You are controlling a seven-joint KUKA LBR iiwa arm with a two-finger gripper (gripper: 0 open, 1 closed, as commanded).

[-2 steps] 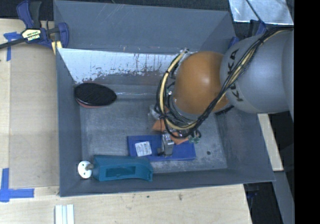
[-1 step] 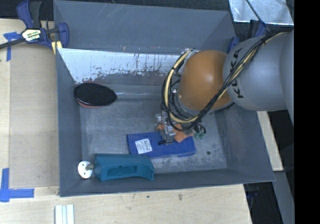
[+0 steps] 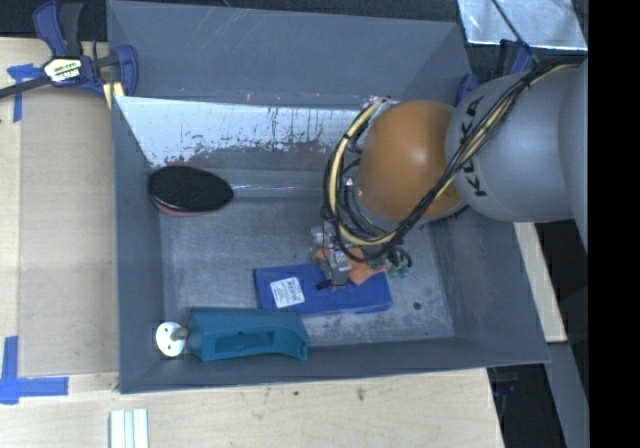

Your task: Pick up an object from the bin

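Here the gripper [image 3: 335, 268] is low over the right end of the flat blue box [image 3: 366, 297], and I cannot tell if it is gripping.

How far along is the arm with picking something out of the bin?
Done: the gripper is down in the bin, over the right half of the blue box with a white label. In hand: the grasp itself; the box lies flat on the floor. Left: lifting it out.
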